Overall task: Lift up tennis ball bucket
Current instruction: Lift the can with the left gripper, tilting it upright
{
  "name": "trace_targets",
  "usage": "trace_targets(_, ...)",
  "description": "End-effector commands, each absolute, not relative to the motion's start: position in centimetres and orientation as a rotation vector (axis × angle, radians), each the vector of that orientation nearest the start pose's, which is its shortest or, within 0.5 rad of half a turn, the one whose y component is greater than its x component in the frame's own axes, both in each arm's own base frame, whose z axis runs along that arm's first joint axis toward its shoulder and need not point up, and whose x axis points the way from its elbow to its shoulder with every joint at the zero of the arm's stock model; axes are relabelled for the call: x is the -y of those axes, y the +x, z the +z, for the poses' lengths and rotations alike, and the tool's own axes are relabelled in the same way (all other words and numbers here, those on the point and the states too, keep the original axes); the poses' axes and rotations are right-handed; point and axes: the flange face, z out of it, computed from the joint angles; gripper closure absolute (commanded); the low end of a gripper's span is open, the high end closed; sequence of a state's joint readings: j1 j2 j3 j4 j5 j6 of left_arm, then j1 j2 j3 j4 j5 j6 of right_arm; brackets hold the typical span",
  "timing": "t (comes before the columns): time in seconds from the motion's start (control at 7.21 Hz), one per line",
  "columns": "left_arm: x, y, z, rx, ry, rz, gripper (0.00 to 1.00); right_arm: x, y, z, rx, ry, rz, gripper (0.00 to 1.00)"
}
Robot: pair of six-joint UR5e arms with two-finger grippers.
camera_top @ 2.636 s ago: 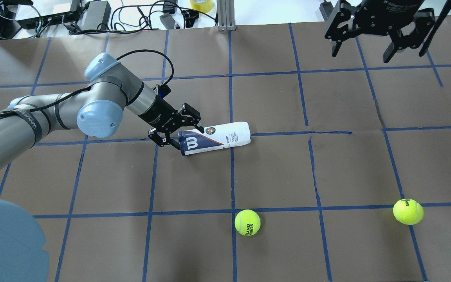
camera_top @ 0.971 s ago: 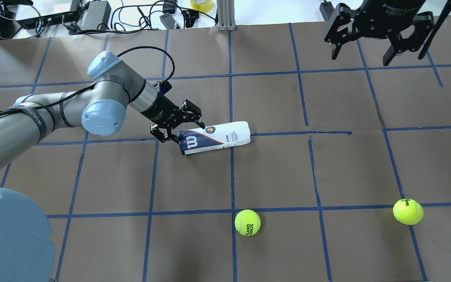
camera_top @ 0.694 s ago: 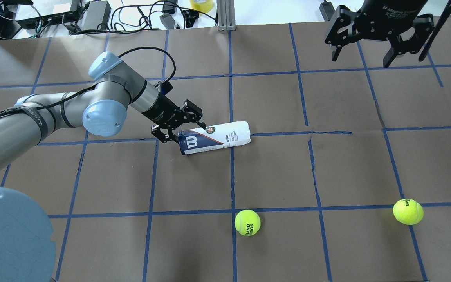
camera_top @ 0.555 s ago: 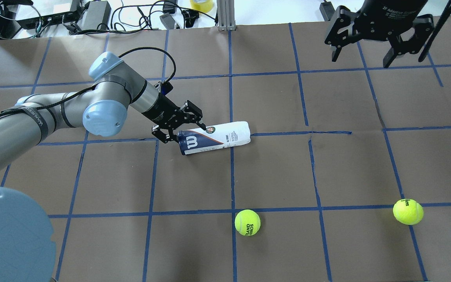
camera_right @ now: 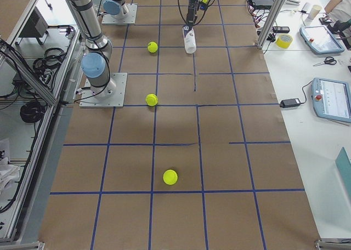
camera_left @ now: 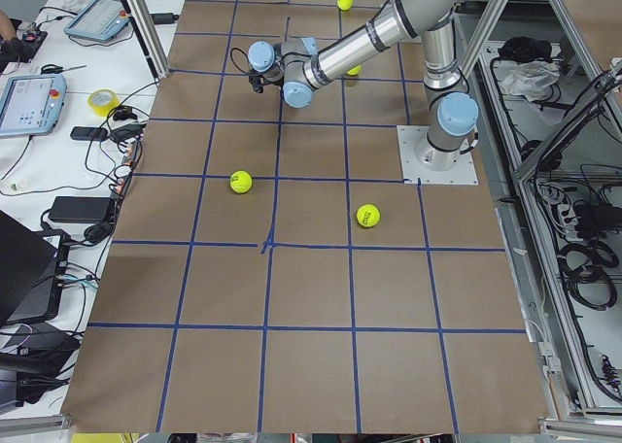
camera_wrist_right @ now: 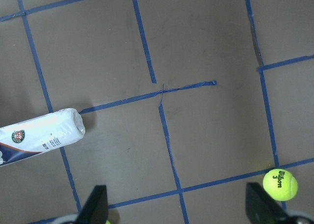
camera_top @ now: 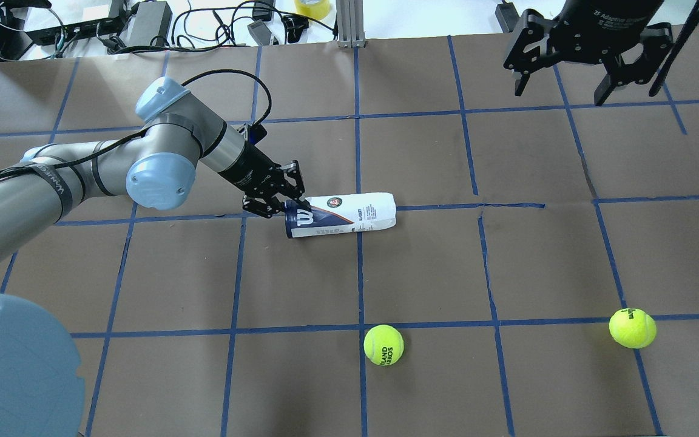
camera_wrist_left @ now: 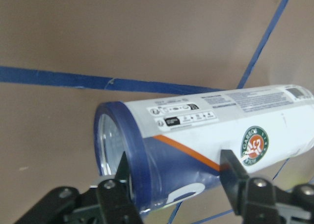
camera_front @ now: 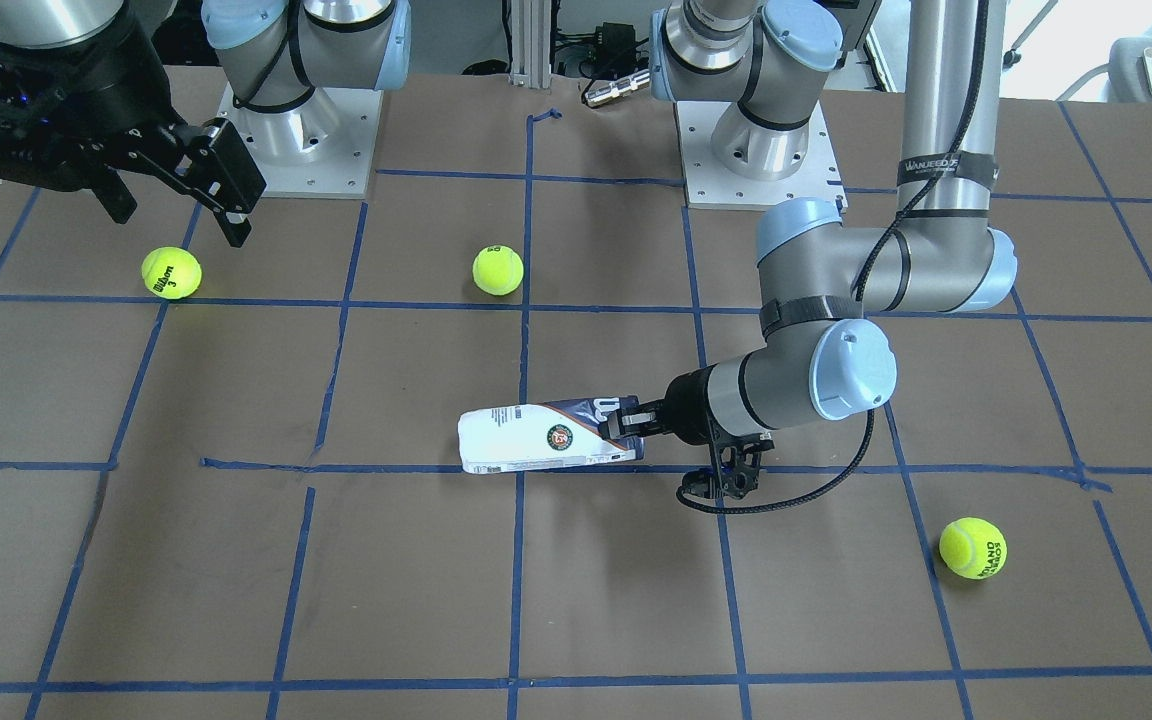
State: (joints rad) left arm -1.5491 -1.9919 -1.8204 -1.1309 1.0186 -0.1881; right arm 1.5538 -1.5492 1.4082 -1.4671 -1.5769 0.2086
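The tennis ball bucket [camera_top: 349, 213] is a slim white and navy can with a "W" logo, lying on its side near the table's middle. It also shows in the front view [camera_front: 536, 440] and the right wrist view [camera_wrist_right: 41, 135]. My left gripper [camera_top: 278, 203] is shut on its navy end. In the left wrist view one finger is at the can's open end, the other on its outer wall. The white end looks to rest on the table. My right gripper [camera_top: 559, 94] is open and empty, high over the far right.
Four yellow-green tennis balls [camera_top: 383, 345] [camera_top: 632, 328] lie nearer the robot's edge; a fifth [camera_front: 973, 547] lies on the operators' side. The table is brown paper with a blue tape grid [camera_top: 358, 267]. Cables and boxes [camera_top: 143, 24] sit beyond the far edge.
My left gripper has closed on the can's navy end. The can has shifted slightly right and turned more level. The right arm has barely moved.
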Motion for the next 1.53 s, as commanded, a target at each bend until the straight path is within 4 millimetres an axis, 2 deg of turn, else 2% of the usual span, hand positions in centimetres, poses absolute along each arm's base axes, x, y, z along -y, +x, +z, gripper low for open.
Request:
trace_targets(0.0, 57.6, -17.1, 22.3, 2.570, 0.377, -0.316, 1.00, 50.3, 12.4, 54.7, -3.124, 0.351, -0.059, 0.00)
trace_targets(0.28, 59.1, -16.9, 24.8, 2.585, 0.402, -0.262, 1.00, 50.3, 12.5, 54.6, -3.124, 0.352, -0.056, 0.00)
trace_targets(0.55, 60.9, -16.0, 27.7, 2.702, 0.394, -0.160, 1.00, 50.3, 12.5, 54.7, -3.124, 0.349, -0.059, 0.00)
trace_targets(1.11, 63.3, -15.0, 36.4, 2.803, 0.400, -0.026, 1.00, 50.3, 12.5, 54.6, -3.124, 0.351, -0.056, 0.00)
trace_targets(1.25, 63.3, -15.1, 37.1, 2.875, 0.395, 0.010, 1.00, 50.3, 12.5, 54.6, -3.124, 0.351, -0.056, 0.00)
trace_targets(1.39, 63.3, -16.3, 37.6, 2.934, 0.346, 0.044, 1.00, 50.3, 12.5, 54.6, -3.124, 0.351, -0.056, 0.00)
